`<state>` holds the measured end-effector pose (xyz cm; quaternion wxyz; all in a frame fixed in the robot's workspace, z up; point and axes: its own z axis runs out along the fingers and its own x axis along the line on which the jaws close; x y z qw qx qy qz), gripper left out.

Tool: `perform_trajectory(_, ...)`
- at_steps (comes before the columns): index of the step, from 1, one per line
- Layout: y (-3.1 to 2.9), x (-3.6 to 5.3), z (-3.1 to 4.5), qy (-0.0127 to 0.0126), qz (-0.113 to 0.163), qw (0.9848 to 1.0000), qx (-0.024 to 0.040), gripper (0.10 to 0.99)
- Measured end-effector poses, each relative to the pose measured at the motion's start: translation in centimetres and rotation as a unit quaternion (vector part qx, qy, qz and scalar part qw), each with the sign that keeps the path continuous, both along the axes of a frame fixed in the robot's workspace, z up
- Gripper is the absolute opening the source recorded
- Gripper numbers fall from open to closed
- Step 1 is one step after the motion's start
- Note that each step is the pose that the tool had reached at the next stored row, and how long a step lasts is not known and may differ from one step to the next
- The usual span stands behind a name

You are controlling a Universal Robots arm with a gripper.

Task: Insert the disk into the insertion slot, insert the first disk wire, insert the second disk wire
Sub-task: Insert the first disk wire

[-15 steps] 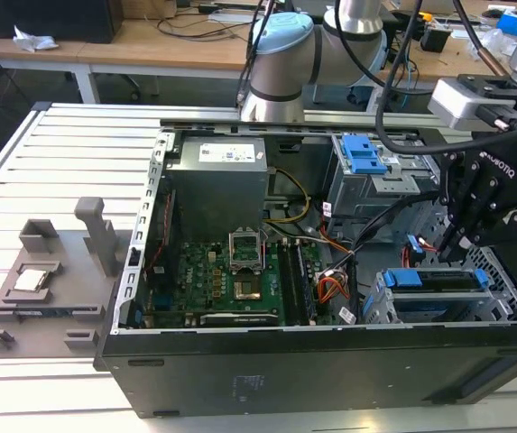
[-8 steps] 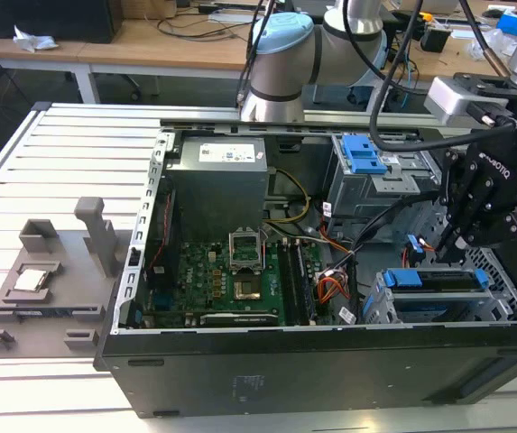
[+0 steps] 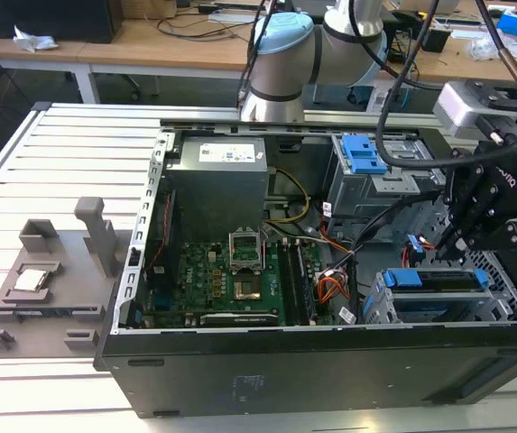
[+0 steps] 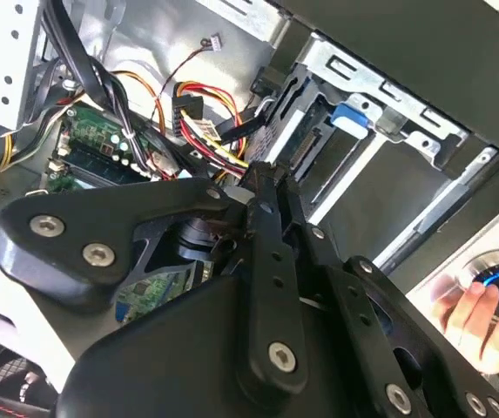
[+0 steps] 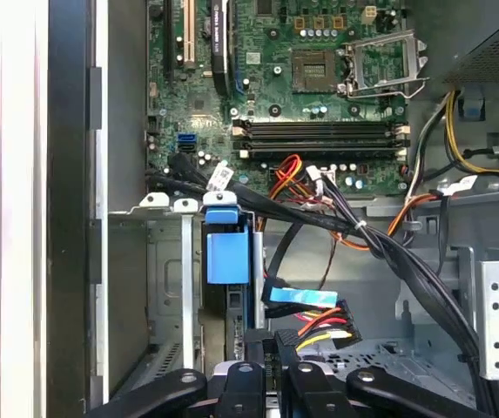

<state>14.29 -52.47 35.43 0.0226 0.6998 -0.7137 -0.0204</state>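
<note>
The disk [image 3: 438, 293], in its bright blue carrier [image 5: 227, 248], lies inside the insertion slot [image 3: 380, 308], the silver cage [image 5: 166, 279] at the case's front corner on the exterior view's right. My gripper [image 3: 445, 242] hangs just above the disk's inner end. Its fingers [image 4: 271, 252] are pressed together, with the tips [image 5: 273, 361] at the end of a red, yellow and black wire bundle [image 4: 219, 139]; they seem to pinch its end connector. A second black connector [image 5: 323, 334] on that bundle and a flat blue connector [image 5: 301, 298] hang loose just beyond the tips.
A taller grey cage with a blue latch [image 3: 364, 155] stands behind the gripper. Thick black cables [image 5: 406, 261] cross over the motherboard [image 3: 231, 275]. A person's hand [image 4: 480, 318] rests outside the case. Grey fixtures [image 3: 46, 289] sit on the slatted table at the exterior view's left.
</note>
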Motion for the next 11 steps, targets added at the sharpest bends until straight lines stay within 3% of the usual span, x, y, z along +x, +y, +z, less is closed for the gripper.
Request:
perform_trajectory(4, -0.27, 0.64, -0.42, 0.0006, 0.000, 1.0000, 0.0000, 0.169)
perform_trajectory(7, -0.83, 0.70, -0.80, 0.0006, 0.000, 1.0000, 0.0000, 0.169)
perform_trajectory(11, -0.87, 0.94, -1.09, 0.0007, 0.000, 1.0000, -0.0001, 0.169)
